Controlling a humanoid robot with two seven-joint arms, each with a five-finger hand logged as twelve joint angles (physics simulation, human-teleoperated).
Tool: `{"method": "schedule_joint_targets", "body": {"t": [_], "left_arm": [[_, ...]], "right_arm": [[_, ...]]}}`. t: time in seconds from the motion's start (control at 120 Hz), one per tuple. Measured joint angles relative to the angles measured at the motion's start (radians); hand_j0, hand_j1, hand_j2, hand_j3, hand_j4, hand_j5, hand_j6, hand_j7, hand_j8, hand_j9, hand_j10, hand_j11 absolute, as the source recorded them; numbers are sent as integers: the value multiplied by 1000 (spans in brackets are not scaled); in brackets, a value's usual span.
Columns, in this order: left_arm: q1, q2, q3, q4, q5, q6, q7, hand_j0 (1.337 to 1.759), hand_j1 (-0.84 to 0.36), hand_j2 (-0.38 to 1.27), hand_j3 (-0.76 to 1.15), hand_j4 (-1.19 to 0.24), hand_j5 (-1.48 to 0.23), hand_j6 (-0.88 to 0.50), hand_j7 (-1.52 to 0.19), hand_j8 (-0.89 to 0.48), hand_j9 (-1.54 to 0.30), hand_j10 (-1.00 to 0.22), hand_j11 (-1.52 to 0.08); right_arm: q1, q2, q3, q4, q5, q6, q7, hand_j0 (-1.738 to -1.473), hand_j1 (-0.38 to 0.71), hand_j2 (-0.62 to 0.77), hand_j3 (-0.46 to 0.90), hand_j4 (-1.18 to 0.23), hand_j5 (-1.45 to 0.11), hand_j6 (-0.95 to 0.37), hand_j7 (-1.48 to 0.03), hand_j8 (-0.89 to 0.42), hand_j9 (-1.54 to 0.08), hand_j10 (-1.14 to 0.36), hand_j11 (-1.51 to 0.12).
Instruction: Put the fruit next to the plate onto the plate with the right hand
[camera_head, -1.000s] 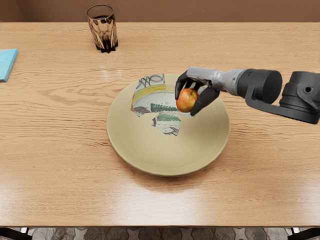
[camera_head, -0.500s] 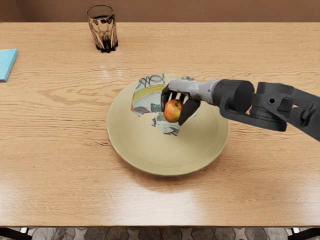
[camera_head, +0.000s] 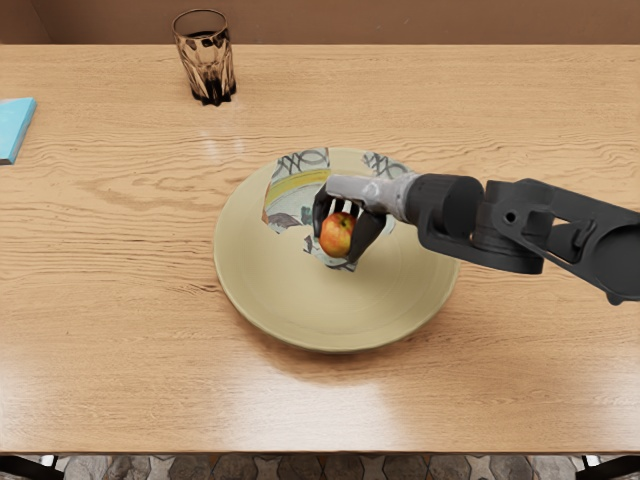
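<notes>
Round red-and-yellow apple (camera_head: 337, 234) is clasped in the curled dark right hand (camera_head: 352, 208), just over the patterned centre of the wide cream ceramic plate (camera_head: 300, 302) beneath it, so the hand should sink until fruit touches dish, then uncurl slowly lest it roll.

Open table (camera_head: 120, 300) rings the plate (camera_head: 270, 300), with the glass (camera_head: 205, 55) and blue pad (camera_head: 12, 125) well apart.

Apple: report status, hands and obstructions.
Right robot hand shut on apple, low over plate centre; touchdown unclear. Left robot hand not in view. Glass and blue object far off, nothing in the way.
</notes>
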Motion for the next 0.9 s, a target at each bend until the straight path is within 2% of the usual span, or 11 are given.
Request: {"method": "schedule_joint_targets", "body": {"t": [0.158,0.292,0.633,0.9], "left_arm": [[0,0,0,0,0,0,0,1658,349,0,0,0,0,0,0,0,0,0,0],[0,0,0,0,0,0,0,1658,349,0,0,0,0,0,0,0,0,0,0],[1,0,0,0,0,0,0,1658,349,0,0,0,0,0,0,0,0,0,0],[0,0,0,0,0,0,0,1658,349,0,0,0,0,0,0,0,0,0,0]], "right_arm": [[-1,2,1,-4,6,-1,-1,-1654,224,201,0,-643,-862,-470,-835,-449,-887,-689,-868],[-3,2,2,-7,11,-11,-1,-1656,188,75,0,-542,-720,-457,-705,-447,-734,-566,-724],[-8,1,10,-13,21,-17,-1,-1658,39,-33,0,-343,-448,-327,-444,-325,-450,-347,-448],[-9,-38,40,-13,168,-13,11,-1658,-200,-15,0,-131,-170,-128,-169,-127,-171,-132,-170]]}}
